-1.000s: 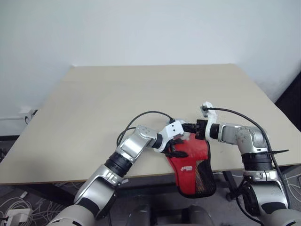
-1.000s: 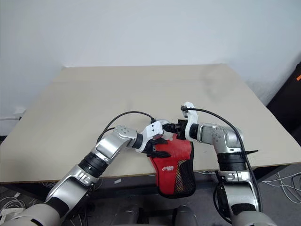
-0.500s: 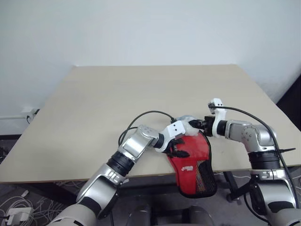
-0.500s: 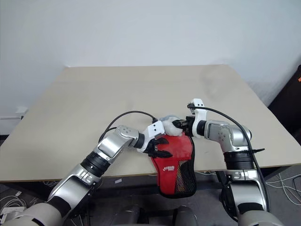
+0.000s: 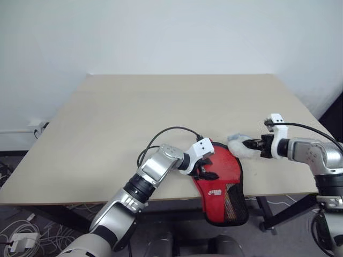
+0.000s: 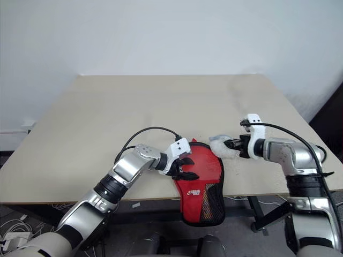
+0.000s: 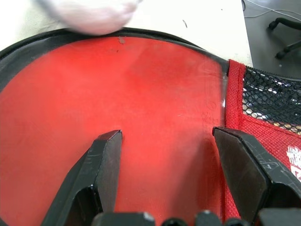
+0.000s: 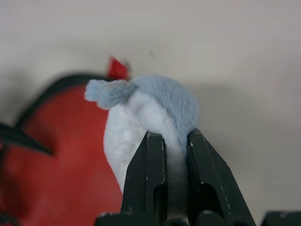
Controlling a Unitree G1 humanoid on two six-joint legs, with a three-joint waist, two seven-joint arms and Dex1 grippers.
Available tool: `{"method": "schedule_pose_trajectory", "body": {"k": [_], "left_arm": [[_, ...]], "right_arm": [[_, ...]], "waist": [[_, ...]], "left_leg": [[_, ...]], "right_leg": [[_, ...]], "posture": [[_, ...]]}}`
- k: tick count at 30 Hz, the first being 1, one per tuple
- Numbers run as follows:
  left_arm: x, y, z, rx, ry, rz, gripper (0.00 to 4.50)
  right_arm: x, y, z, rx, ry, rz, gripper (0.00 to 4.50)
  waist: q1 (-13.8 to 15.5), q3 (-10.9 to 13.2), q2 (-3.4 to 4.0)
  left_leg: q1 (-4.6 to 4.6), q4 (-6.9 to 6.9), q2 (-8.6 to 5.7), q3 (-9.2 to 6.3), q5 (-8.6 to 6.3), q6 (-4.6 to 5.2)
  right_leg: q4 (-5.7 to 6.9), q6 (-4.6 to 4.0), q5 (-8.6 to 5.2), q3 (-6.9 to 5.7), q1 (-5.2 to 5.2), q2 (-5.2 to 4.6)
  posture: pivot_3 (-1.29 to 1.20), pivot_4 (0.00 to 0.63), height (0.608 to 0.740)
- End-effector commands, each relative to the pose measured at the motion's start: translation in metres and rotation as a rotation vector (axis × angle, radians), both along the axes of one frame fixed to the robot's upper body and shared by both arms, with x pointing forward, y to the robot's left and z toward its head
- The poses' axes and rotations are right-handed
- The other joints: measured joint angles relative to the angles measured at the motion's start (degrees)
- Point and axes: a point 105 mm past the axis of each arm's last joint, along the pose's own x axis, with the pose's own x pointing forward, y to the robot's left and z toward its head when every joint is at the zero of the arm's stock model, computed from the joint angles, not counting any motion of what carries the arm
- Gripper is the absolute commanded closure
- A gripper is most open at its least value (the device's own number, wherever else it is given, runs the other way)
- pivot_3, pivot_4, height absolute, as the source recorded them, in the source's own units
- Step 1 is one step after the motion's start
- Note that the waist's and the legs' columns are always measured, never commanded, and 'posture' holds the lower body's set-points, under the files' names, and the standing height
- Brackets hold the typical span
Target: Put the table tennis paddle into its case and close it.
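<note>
The case point(image 5: 218, 182) is lying at the table's point(image 5: 134, 112) near edge, its mesh end overhanging. The left gripper point(image 7: 164, 155) is resting spread on the case's red face. The right gripper point(image 8: 168, 155) is pinching a blue-white plush point(image 8: 146, 113) beside the case. Whether the paddle is inside cannot be told.

Even, diffuse light is filling the head views, leaving the table point(image 5: 161, 107) bright and the wall behind it pale, with no hard glare. Soft shadows are lying under the arms at the lower centre. In the right wrist view the case point(image 8: 61, 155) at lower left is blurring out of focus, while the plush toy point(image 8: 146, 113) is showing sharper at centre.
</note>
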Motion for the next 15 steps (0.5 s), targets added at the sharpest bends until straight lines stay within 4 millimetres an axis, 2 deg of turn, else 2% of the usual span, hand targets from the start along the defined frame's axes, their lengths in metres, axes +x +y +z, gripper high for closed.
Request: {"method": "schedule_pose_trajectory", "body": {"k": [1, 8, 15], "left_arm": [[-0.018, 0.015, -0.042, 0.123, 0.155, 0.031, 1.29], [-0.022, 0.011, -0.044, 0.117, 0.171, 0.03, 1.29], [-0.023, 0.009, -0.045, 0.115, 0.179, 0.028, 1.29]], "right_arm": [[-0.009, -0.023, 0.012, -0.099, -0.054, -0.017, 4.43], [-0.058, -0.034, 0.025, -0.071, -0.086, 0.073, 4.43], [-0.113, -0.034, 0.037, -0.055, -0.103, 0.191, 4.43]], "waist": [[0.2, 0.0, 0.02], [1.1, -0.1, 0.06], [1.9, -0.3, 0.06]], "left_leg": [[0.0, 0.0, -0.01, -0.02, -0.01, 0.01], [0.02, 0.08, -0.16, -0.24, -0.11, 0.18], [0.03, 0.16, -0.19, -0.3, -0.2, 0.3]], "right_leg": [[-0.01, 0.0, -0.02, -0.02, 0.02, -0.01], [-0.05, 0.1, -0.13, -0.23, 0.09, -0.2], [-0.05, 0.15, -0.17, -0.27, 0.15, -0.22]], "posture": [[0.0, 0.0, 0.724], [0.0, 0.0, 0.724], [0.0, 0.0, 0.724]]}}
